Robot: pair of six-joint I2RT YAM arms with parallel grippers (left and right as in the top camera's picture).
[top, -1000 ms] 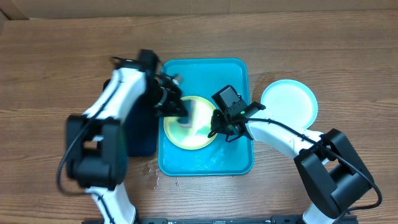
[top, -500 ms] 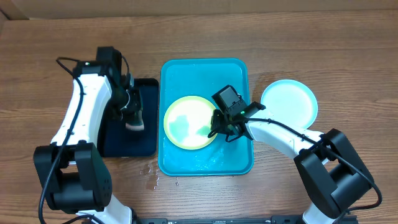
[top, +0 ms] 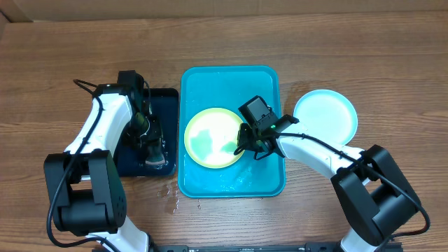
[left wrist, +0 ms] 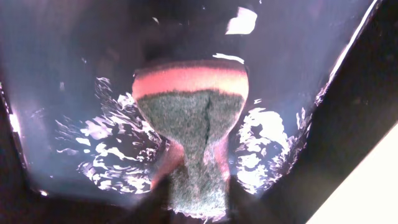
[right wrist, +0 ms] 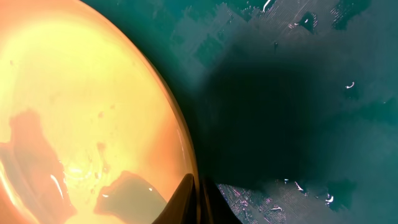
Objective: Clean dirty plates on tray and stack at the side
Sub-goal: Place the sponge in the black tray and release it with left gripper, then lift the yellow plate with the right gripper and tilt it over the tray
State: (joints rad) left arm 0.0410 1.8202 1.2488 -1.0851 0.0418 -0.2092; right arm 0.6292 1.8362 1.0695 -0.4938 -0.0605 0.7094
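A pale yellow-green plate [top: 212, 137] lies in the turquoise tray [top: 231, 77], with a wet bluish film on its left half. My right gripper [top: 243, 148] is shut on this plate's right rim; in the right wrist view its fingertips [right wrist: 200, 196] pinch the rim of the plate [right wrist: 81, 112] above the tray floor [right wrist: 298, 74]. A light blue plate [top: 325, 115] rests on the table to the right of the tray. My left gripper [top: 152, 150] is down in the black tray [top: 164, 98], and its fingers [left wrist: 198, 199] are opening to let go of a green-and-pink sponge [left wrist: 189, 106].
Foamy water shines on the black tray floor [left wrist: 93, 143] around the sponge. Small water drops [top: 171, 192] lie on the wooden table below the black tray. The table's far edge meets a cardboard wall [top: 210, 7].
My left arm has carried the sponge off the yellow-green plate, leftward, and down into the black tray. The right gripper and the plate have stayed put.
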